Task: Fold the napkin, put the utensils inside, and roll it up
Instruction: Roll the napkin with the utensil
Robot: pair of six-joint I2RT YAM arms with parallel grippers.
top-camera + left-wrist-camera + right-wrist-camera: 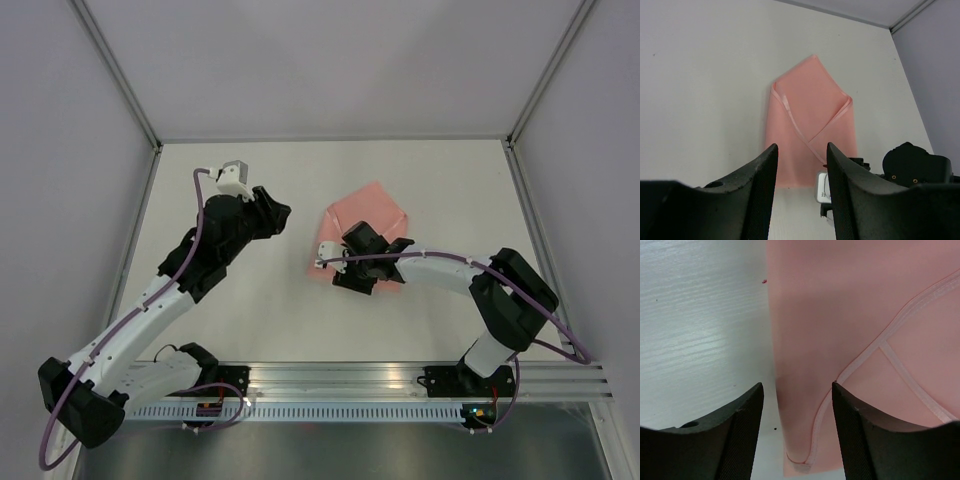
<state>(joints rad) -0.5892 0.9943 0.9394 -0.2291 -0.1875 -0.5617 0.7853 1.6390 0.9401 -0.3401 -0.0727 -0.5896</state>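
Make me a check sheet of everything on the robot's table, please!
Surface: flat white table.
Job's things: salmon-pink cloth napkin folded like an envelope, flaps crossing on top; no utensils seen.
Clutter: tiny red speck beside the napkin's edge.
Grippers: left tool open, apart from the napkin; right tool open, over the napkin's near edge.
Cables: purple cable along the left arm; second purple cable along the right arm.
Surroundings: pale walls on three sides; metal rail at the near edge.
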